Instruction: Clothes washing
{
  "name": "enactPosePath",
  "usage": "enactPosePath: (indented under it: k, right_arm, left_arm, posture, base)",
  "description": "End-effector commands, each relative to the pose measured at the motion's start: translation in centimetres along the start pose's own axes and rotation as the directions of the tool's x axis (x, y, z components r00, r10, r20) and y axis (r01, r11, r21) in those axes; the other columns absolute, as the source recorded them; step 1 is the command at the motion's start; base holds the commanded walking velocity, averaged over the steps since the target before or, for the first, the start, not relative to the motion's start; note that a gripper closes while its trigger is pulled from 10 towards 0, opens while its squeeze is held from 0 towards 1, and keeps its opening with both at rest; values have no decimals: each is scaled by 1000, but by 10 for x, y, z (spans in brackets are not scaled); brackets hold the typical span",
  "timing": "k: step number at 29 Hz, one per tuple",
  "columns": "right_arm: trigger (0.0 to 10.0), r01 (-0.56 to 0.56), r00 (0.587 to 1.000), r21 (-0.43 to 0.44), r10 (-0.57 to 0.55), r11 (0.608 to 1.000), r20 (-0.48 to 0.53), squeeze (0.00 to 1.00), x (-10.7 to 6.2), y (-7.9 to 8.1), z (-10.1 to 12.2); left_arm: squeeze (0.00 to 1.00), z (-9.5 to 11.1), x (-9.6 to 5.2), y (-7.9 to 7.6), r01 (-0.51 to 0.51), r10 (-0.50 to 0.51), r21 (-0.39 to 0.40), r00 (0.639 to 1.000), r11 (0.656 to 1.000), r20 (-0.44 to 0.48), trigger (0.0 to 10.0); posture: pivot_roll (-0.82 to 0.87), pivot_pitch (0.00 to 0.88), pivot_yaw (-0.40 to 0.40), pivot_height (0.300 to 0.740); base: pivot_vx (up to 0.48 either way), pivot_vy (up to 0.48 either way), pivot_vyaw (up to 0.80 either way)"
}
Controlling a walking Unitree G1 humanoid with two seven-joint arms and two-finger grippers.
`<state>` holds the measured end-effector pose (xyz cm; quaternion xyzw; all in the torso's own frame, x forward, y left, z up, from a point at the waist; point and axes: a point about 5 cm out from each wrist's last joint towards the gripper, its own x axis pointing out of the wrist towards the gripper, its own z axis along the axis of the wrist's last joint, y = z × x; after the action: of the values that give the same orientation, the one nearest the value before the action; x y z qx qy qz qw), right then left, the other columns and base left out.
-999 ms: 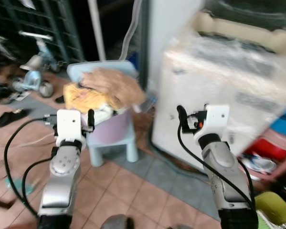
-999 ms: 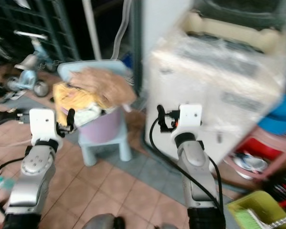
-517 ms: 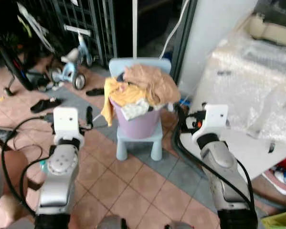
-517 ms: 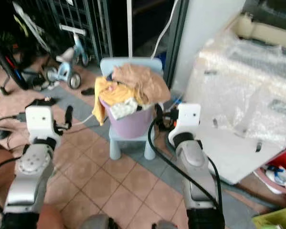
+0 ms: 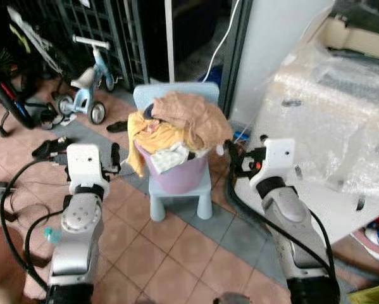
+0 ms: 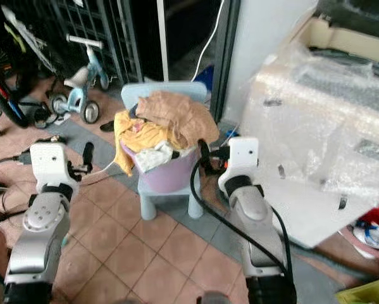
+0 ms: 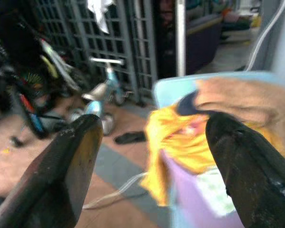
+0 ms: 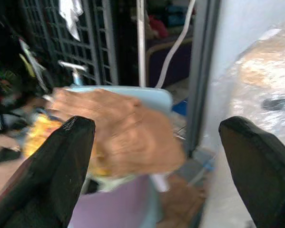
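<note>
Both arms are raised over a tiled floor [image 5: 170,253], forearms cut off by the frame's lower edge. The left gripper [image 7: 152,161] stands with fingers spread wide and nothing between them; the right gripper [image 8: 156,161] is likewise spread and empty. In the head views each gripper's black fingers are largely hidden behind its white wrist block, the left gripper at [image 5: 115,156] and the right at [image 5: 235,158].

Just beyond and between the two grippers, apart from both, a lilac basket [image 5: 176,174] sits on a small pale-blue chair [image 5: 176,193]. It is heaped above its rim with clothes [image 5: 183,123]: a tan garment on top, a yellow one spilling over the left side, a white piece at the front. What lies deeper in the basket is hidden. The wrist views are blurred, but each looks between its fingers at the pile.

To the right, a bulky white machine [image 5: 328,126] wrapped in clear plastic runs out of frame; its top and far side are hard to make out. A narrow strip of grey floor separates it from the chair, crossed by the right arm's black cable [image 5: 236,202]. Left of the chair, open tiles hold a sandal [image 5: 116,126]. Further back stand a child's tricycle [image 5: 88,82], a dark metal grille [image 5: 88,25] and a white pole [image 5: 169,41] before a dark doorway.
</note>
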<state>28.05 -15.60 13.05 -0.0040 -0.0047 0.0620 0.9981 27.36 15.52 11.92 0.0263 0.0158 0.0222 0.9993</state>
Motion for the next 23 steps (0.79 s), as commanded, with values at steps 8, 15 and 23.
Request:
enactPosePath:
  k: [8, 15, 23]
  right_arm:
    - [10000, -61, 997, -38, 63, 997, 43, 0, 9, 15, 11]
    - [10000, -76, 996, -51, 78, 996, 38, 0, 13, 19, 11]
    - [10000, -106, 994, -46, 105, 993, -24, 0, 13, 23, 0]
  left_arm:
    - [0, 0, -1, 16, -52, 52, 11, 999, 999, -11, 10000]
    - [0, -1, -1, 17, -56, 57, 7, 998, 998, -19, 10000]
    - [0, -3, -4, 19, -73, 73, 12, 997, 997, -32, 10000]
  posture:
    - [-54, 0, 28, 740]
    - [-47, 0, 23, 740]
    - [-17, 0, 4, 740]
  base:
    - [468, 0, 198]
    - [455, 0, 554]
    - [448, 0, 0]
